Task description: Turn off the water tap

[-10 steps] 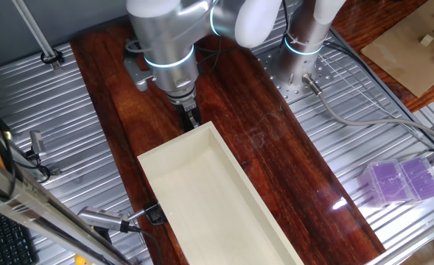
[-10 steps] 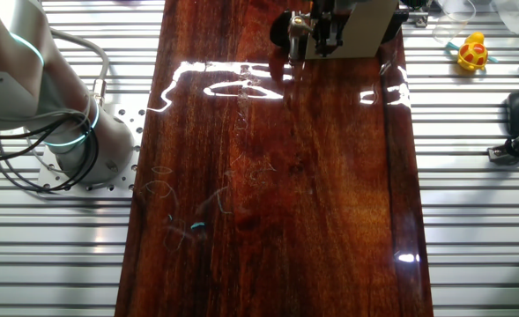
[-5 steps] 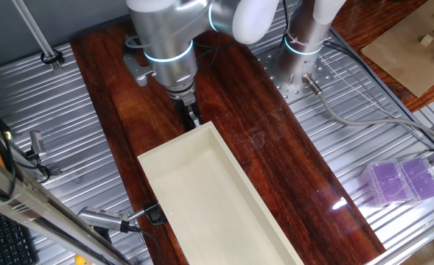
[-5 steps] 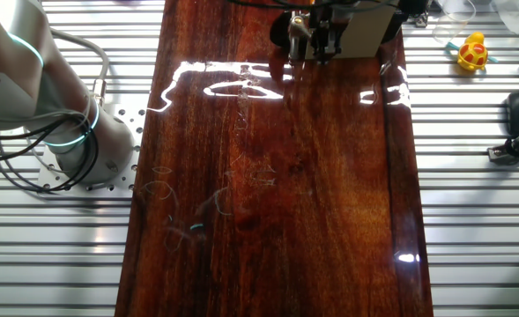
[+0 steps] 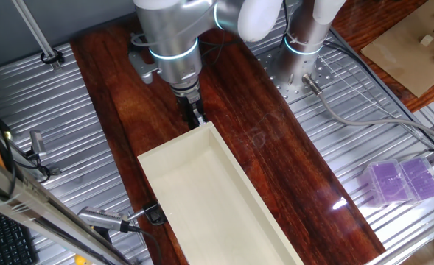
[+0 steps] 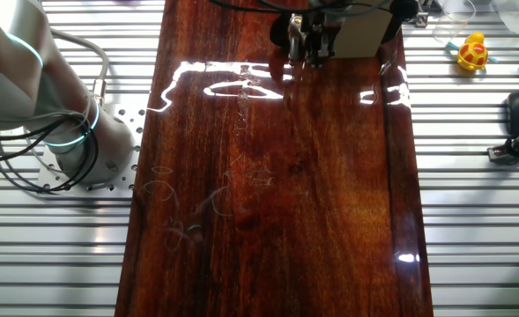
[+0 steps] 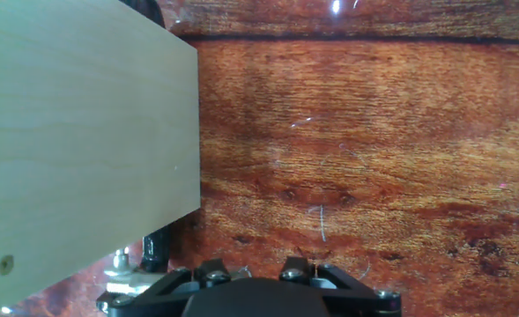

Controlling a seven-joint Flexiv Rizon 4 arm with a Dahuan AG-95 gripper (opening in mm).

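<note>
Pincer (image 5: pixel 195 116) hangs low over the dark wood worktop (image 5: pixel 275 147), right at the short end wall of the long cream box (image 5: pixel 202 199), approx mid-width of the board near its far end in one fixed view. In the other fixed view the pincer (image 6: pixel 309 48) sits at the top edge of the worktop (image 6: pixel 268 194), beside the box end (image 6: pixel 365 35). Fingers are dark and close together, but can't tell if they're narrow-gapped or clamped on anything; hand view only shows the black mount at bottom, w/ box wall (image 7: pixel 83 141) filling the left side and bare wood (image 7: pixel 356 150) on the right.

Water tap: small metal fitting (image 7: pixel 122 264) w/ a dark post shows at the foot of the box wall in hand view, bottom left; likely the tap but too small to be sure. Fitting also shows beside the pincer in one fixed view.

Off the board: purple tray (image 5: pixel 401 180) by the right edge, yellow toy (image 6: pixel 473 53) near the top right corner.
</note>
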